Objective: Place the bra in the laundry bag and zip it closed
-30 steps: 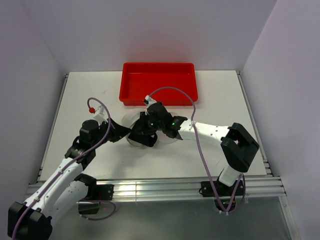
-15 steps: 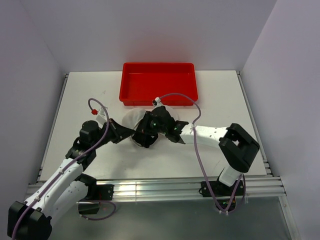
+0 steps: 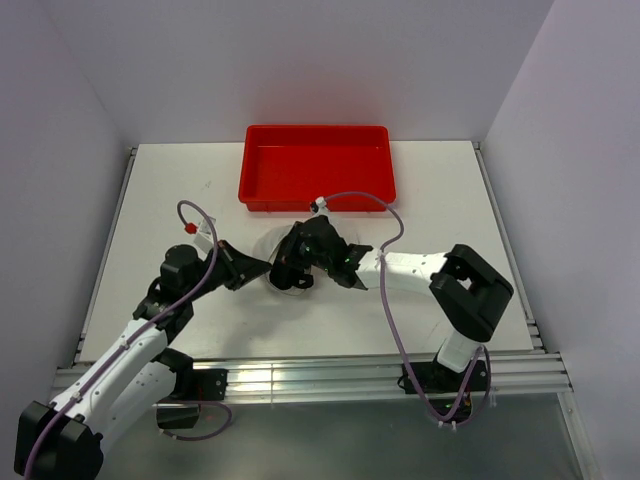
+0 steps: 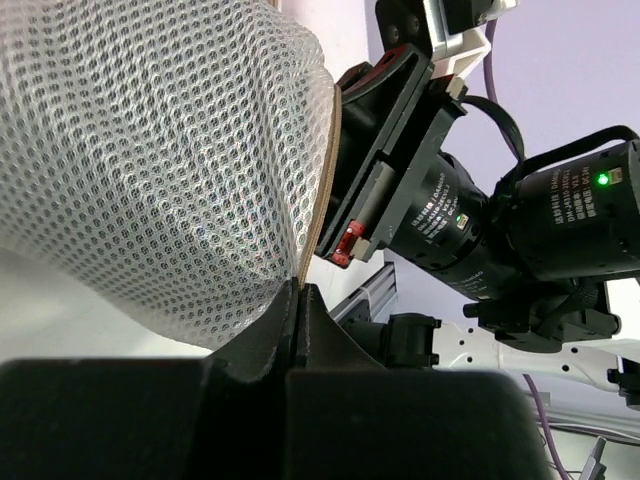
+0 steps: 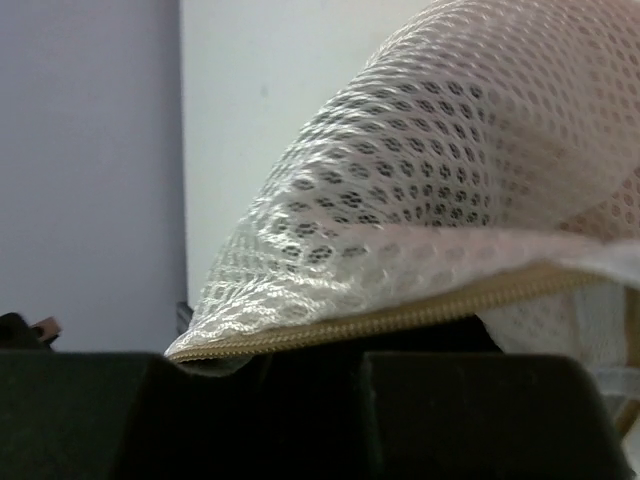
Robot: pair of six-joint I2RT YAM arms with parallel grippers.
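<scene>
The laundry bag (image 3: 263, 247), white mesh with a tan zip rim, lies on the table between both grippers, mostly hidden by them from above. My left gripper (image 3: 268, 269) is shut on the bag's tan rim; in the left wrist view the rim runs down into the closed fingertips (image 4: 298, 290) under the bulging mesh (image 4: 150, 150). My right gripper (image 3: 288, 275) sits on the bag's right side. In the right wrist view the zip rim (image 5: 400, 318) lies right on its dark closed fingers (image 5: 360, 352). The bra shows only as a faint pink tint through the mesh (image 5: 600, 70).
A red plastic tray (image 3: 315, 165) stands just behind the bag at the table's back. The right arm's wrist and camera body (image 4: 480, 230) crowd the bag's far side in the left wrist view. Grey walls close in the table on three sides.
My right gripper has shifted slightly over the bag and turned, covering more of it. My left gripper has stayed on the rim with only a slight shift.
</scene>
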